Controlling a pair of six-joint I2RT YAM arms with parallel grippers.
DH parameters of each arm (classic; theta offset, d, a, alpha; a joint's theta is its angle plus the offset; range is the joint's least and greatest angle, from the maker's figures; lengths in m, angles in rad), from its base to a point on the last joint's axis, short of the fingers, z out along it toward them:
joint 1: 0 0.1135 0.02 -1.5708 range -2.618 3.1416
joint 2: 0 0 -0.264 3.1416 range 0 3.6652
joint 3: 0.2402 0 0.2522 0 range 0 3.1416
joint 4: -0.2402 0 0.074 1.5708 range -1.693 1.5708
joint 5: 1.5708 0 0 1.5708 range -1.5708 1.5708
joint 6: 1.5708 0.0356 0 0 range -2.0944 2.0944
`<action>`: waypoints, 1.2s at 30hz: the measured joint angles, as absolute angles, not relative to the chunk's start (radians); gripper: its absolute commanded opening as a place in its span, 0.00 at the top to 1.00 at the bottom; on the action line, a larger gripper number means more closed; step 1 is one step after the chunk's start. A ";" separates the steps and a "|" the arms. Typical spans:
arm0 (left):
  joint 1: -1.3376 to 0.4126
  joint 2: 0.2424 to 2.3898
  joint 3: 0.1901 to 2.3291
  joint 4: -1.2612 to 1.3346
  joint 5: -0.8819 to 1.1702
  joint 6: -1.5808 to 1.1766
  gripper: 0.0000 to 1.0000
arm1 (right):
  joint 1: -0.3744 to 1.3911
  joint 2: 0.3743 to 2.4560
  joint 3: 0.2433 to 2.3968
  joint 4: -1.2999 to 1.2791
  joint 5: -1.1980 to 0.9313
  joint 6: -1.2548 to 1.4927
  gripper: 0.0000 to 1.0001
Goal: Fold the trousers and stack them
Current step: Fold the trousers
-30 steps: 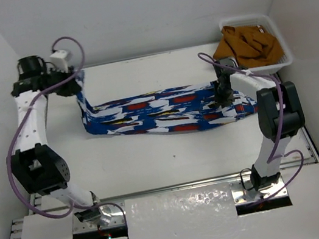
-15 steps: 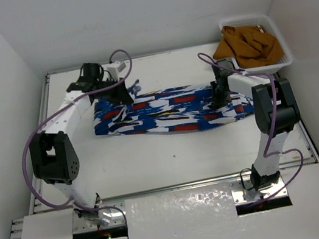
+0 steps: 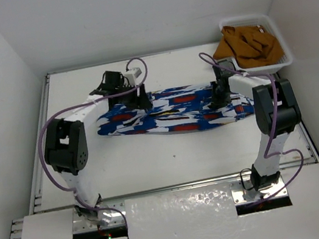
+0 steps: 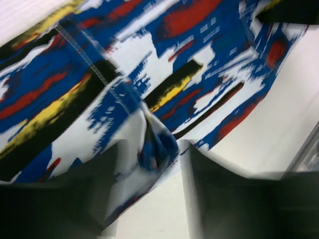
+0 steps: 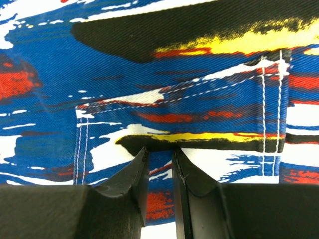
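Observation:
The blue printed trousers lie in a long band across the middle of the table, their left end folded over toward the centre. My left gripper hovers low over that folded end. In the left wrist view its jaws stand open with a loose bunch of the cloth between them. My right gripper sits on the right end of the trousers. In the right wrist view it is slightly open on the flat fabric.
A white basket holding a brown garment stands at the back right corner. White walls close in the table on the left, the back and the right. Bare table shows in front of the trousers.
My left arm swung from the far left toward the centre, carrying the trousers' left end over onto the rest, then opened its jaws. The right gripper stayed where it was.

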State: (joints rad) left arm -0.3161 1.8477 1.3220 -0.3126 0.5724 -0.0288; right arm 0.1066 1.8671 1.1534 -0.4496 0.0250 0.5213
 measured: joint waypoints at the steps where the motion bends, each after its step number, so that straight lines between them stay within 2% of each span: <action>1: -0.322 1.863 1.322 -0.308 0.582 -0.025 0.29 | 0.107 1.865 1.153 -0.450 0.020 0.523 0.75; 2: -0.330 1.877 1.324 -0.318 0.596 -0.017 0.26 | 0.107 1.861 1.152 -0.449 0.017 0.523 0.72; 3: -0.336 1.887 1.328 -0.334 0.610 -0.006 0.07 | 0.107 1.858 1.152 -0.449 0.014 0.524 0.72; 5: -0.351 1.902 1.351 -0.403 0.654 0.049 0.03 | 0.107 1.851 1.152 -0.449 0.006 0.523 0.70; 9: -0.365 1.905 1.503 -0.606 0.704 0.191 0.03 | 0.109 1.835 1.158 -0.450 -0.005 0.523 0.70; 10: -0.364 1.899 1.550 -0.635 0.700 0.217 0.04 | 0.112 1.835 1.166 -0.452 -0.005 0.523 0.70; 12: -0.332 1.853 1.595 -0.654 0.691 0.241 0.18 | 0.123 1.835 1.190 -0.454 -0.004 0.519 0.69; 13: -0.295 1.816 1.591 -0.655 0.693 0.237 0.27 | 0.130 1.835 1.205 -0.458 -0.004 0.516 0.69; 14: -0.242 1.774 1.578 -0.656 0.688 0.231 0.49 | 0.138 1.835 1.218 -0.458 -0.005 0.514 0.68; 15: -0.185 1.739 1.560 -0.652 0.670 0.220 0.57 | 0.144 1.832 1.225 -0.456 -0.005 0.513 0.67; 16: -0.111 1.701 1.530 -0.644 0.635 0.216 0.61 | 0.150 1.826 1.226 -0.457 -0.005 0.511 0.67; 17: -0.056 1.678 1.504 -0.639 0.607 0.211 0.60 | 0.155 1.819 1.226 -0.464 -0.004 0.508 0.65; 18: 0.010 1.662 1.470 -0.631 0.570 0.207 0.55 | 0.159 1.809 1.224 -0.470 -0.001 0.504 0.65; 19: 0.065 1.657 1.433 -0.625 0.532 0.204 0.36 | 0.160 1.797 1.221 -0.475 0.003 0.500 0.65; 22: 0.125 1.691 1.339 -0.626 0.444 0.184 0.23 | 0.157 1.766 1.209 -0.485 0.022 0.490 0.64; 30: 0.131 1.880 1.281 -0.616 0.326 0.152 0.22 | 0.143 1.716 1.161 -0.517 0.054 0.466 0.62; 34: 0.130 1.926 1.262 -0.586 0.340 0.152 0.28 | 0.130 1.694 1.127 -0.529 0.067 0.462 0.61; 36: 0.128 1.924 1.254 -0.570 0.362 0.155 0.37 | 0.117 1.688 1.118 -0.536 0.072 0.459 0.60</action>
State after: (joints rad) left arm 0.1276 1.9244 1.2545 -0.5697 0.3618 0.1555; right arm 0.1165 1.6878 1.1179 -0.5362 0.0719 0.4587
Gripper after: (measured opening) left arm 0.694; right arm 0.395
